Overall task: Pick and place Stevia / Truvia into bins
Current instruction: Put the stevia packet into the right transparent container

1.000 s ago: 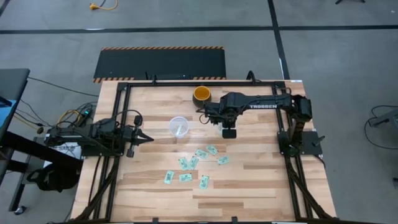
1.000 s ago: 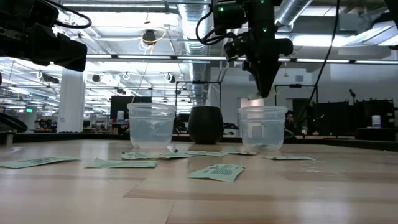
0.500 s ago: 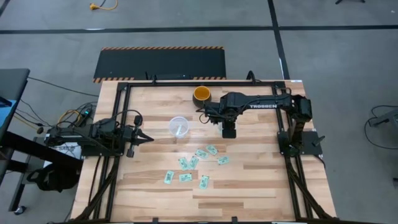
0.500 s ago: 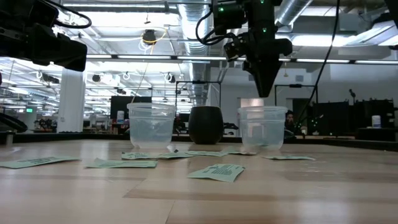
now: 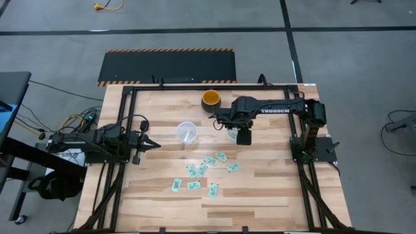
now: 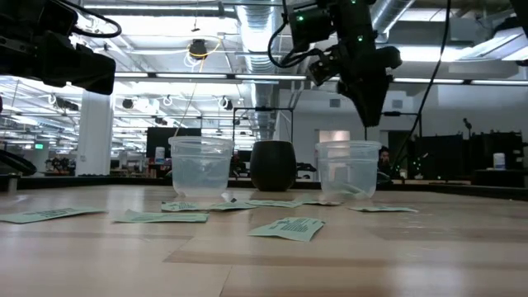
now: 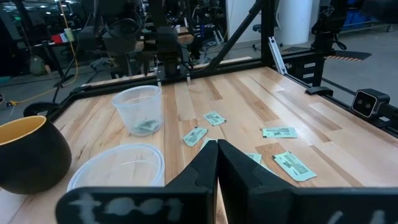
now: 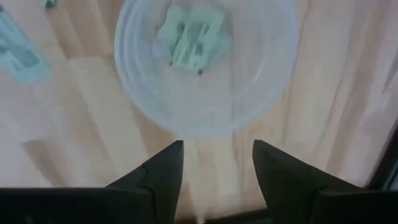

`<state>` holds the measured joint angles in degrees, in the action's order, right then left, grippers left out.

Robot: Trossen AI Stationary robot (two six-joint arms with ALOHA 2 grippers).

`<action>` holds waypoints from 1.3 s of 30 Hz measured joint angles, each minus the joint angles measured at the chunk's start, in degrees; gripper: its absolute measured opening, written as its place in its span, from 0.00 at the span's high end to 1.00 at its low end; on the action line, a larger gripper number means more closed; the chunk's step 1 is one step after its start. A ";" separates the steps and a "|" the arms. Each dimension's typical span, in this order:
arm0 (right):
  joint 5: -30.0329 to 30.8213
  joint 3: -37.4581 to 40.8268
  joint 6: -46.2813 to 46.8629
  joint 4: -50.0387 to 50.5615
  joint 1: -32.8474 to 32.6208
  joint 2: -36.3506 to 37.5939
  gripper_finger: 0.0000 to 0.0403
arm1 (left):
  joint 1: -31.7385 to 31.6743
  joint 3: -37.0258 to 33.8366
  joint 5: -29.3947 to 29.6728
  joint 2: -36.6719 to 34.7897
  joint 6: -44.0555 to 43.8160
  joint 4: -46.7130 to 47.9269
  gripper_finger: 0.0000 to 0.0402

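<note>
Right gripper [image 8: 214, 163] hangs over the right cup [image 8: 205, 62], fingers spread, empty; sachets inside. Left gripper [image 7: 216, 163] clenched, parked. Loose sachets [image 5: 211, 160]: light, floppy, flat — pinch an edge.

Two clear cups [image 5: 186, 132] [image 5: 233, 134] and a dark bowl [image 5: 210, 99] are blocking the table's far middle; scattered packets [image 5: 203, 169] are cluttering the near centre; bare wood is lying open at both sides.
</note>
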<state>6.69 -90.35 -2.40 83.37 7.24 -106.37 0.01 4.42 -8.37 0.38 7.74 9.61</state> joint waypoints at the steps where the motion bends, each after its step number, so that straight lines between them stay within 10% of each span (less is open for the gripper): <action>1: -0.88 0.00 0.62 0.69 -0.14 0.00 0.54 | 0.01 0.01 0.00 0.00 0.01 0.00 1.00; 9: -5.28 5.64 0.79 -1.87 -4.39 2.99 0.56 | 0.02 0.00 0.01 -0.02 0.01 0.00 1.00; 24: -5.14 43.52 12.26 -54.22 -17.05 20.60 0.58 | 0.02 -0.01 -0.01 -0.02 0.00 0.00 1.00; 39: -2.45 45.46 12.57 -69.07 -24.81 13.27 0.57 | 0.00 0.01 0.01 0.19 0.01 0.04 1.00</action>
<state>4.24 -44.88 10.17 14.30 -17.57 -93.09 0.01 4.43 -8.36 0.57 7.75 9.65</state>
